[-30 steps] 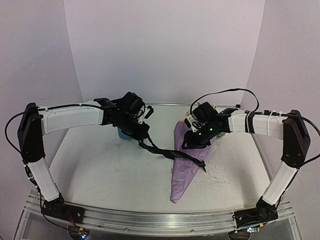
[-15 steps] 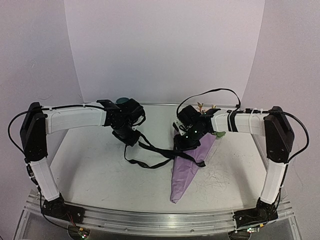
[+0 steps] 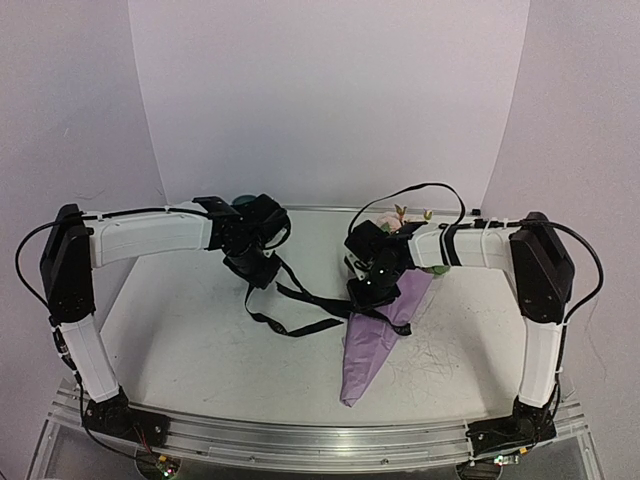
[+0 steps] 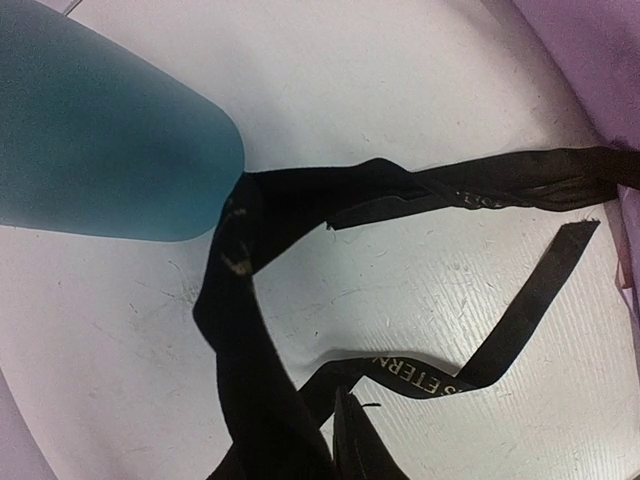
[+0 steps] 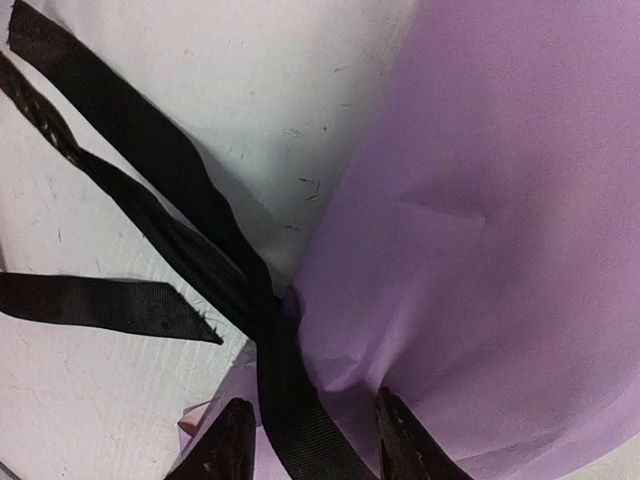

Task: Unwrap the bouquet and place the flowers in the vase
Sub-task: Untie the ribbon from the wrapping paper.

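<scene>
Bouquet [image 3: 375, 335] lies flat on the table [image 3: 190, 340], lilac cone tip toward the arm bases, flowers [image 3: 398, 218] at the far end, paper wrapped round them. We see the right gripper [image 3: 364, 292] over the cone's left edge, about mid-length, jaws part-way open. Its fingertips [image 5: 222, 448] straddle the black ribbon [image 4: 480, 185] where it crosses the paper. Ribbon trails left across the table up to the left gripper [image 3: 255, 272], which is well apart from the cone. That wrist view shows ribbon running down to a dark fingertip, but we cannot tell how wide the gripper stands or whether it holds the ribbon. Vase [image 4: 100, 140] stands just behind the left gripper.
</scene>
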You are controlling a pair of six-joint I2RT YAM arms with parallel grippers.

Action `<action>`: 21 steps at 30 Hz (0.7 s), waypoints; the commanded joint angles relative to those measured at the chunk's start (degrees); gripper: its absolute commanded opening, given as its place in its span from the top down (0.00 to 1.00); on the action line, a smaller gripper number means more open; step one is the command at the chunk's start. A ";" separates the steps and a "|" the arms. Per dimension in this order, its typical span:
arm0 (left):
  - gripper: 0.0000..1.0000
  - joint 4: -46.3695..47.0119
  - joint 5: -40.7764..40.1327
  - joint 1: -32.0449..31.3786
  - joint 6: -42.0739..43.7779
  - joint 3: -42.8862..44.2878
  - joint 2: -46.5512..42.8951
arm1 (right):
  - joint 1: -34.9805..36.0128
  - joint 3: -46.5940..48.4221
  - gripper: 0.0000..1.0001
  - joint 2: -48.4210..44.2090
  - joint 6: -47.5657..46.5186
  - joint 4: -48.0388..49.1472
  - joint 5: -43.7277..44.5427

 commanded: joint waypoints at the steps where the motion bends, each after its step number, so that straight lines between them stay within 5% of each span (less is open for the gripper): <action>1: 0.80 0.01 -2.05 0.15 -1.62 3.38 0.21 | 1.10 1.05 0.59 1.14 -0.76 -3.94 0.53; 12: 0.76 -0.01 -4.05 0.20 -3.08 3.95 0.25 | 1.40 1.48 0.99 -2.96 0.87 -3.95 3.01; 21: 0.68 -0.15 -6.03 0.20 -6.56 2.92 -0.14 | 0.93 -4.20 1.00 -13.84 6.86 -4.05 11.60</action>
